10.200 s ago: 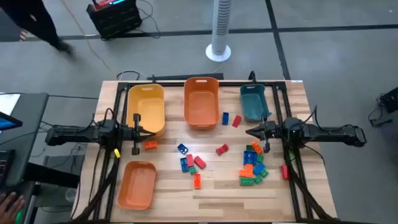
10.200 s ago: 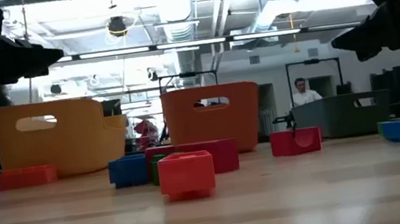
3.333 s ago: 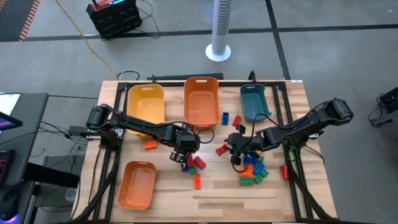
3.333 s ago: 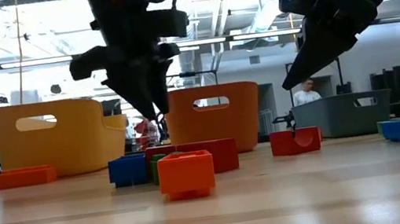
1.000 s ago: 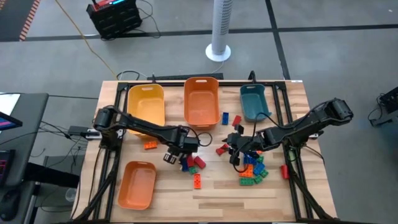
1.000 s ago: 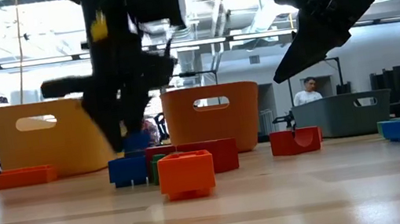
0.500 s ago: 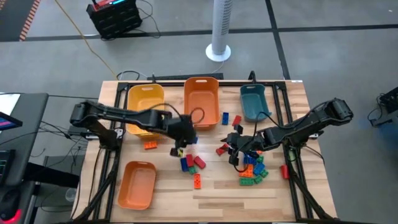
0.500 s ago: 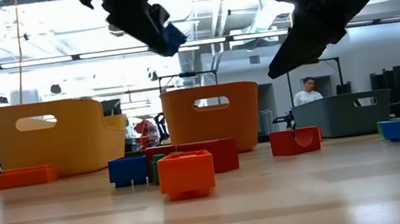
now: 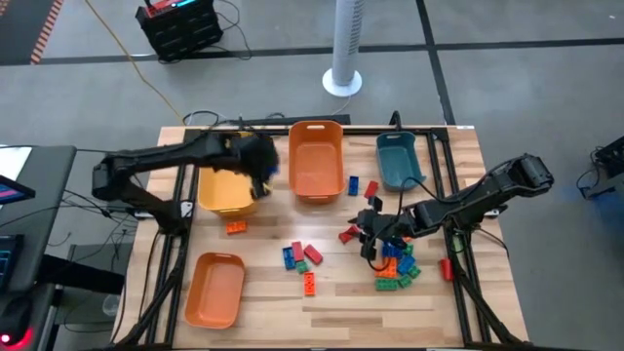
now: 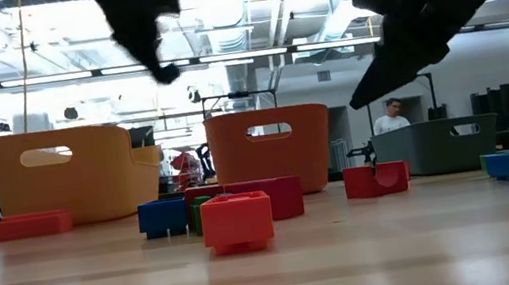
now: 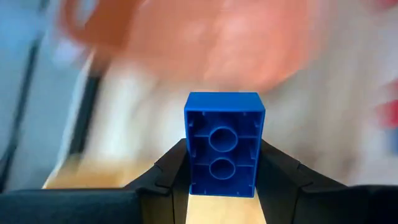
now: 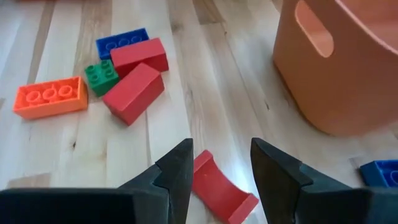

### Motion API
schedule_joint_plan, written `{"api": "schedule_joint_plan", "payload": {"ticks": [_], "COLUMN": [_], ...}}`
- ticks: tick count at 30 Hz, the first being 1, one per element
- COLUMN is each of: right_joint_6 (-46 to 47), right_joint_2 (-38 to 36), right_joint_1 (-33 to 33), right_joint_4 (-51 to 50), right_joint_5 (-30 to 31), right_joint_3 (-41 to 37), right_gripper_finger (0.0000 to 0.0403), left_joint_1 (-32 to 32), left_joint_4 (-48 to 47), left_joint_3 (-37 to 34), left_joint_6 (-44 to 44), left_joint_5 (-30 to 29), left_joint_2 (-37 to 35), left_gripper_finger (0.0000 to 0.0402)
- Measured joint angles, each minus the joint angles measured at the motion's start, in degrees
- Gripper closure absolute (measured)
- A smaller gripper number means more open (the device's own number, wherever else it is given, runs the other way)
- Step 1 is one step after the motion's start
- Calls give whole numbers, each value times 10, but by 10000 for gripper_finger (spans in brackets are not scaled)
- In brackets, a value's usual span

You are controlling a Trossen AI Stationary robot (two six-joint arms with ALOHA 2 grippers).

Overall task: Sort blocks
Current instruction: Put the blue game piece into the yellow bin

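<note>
Now the left gripper (image 11: 222,163) grasps a blue block (image 11: 224,144) up by the yellow bin; the right gripper (image 12: 221,163), jaws apart, hangs over a curved red block (image 12: 221,188) near the middle orange bin.

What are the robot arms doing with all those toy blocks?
They are sorting blocks into bins. The left gripper is pinching a blue block and is up over the yellow bin. The right gripper is open, hovering over a curved red block on the table. Lots of other blocks are loose on the wood, not yet sorted.
</note>
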Motion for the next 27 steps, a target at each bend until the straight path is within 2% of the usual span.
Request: {"api": "schedule_joint_plan", "payload": {"ticks": [4,9,11,15,20,24,27], "right_joint_6": [0,0,0,0,-1,-2,-5], "right_joint_2": [0,0,0,0,0,0,0], "right_joint_1": [2,3,7,15,15,16,16], "right_joint_4": [15,23,25,29,29,29,29], "right_joint_5": [0,0,0,-1,0,0,0], "right_joint_3": [0,0,0,0,0,0,0], "right_gripper_finger": [228,228,228,228,228,228,228], "left_joint_1": [60,114,128,140,133,102,50], "left_joint_4": [-76,-87,-72,-62,-82,-98,-75], "left_joint_3": [-24,-114,-150,-181,-141,-74,-31], "left_joint_6": [-83,-123,-128,-122,-121,-120,-109], "left_joint_5": [-21,-20,-26,-26,-11,9,16], "left_joint_2": [0,1,1,1,1,1,0], "left_gripper_finger": [272,269,250,183,130,124,128]}}
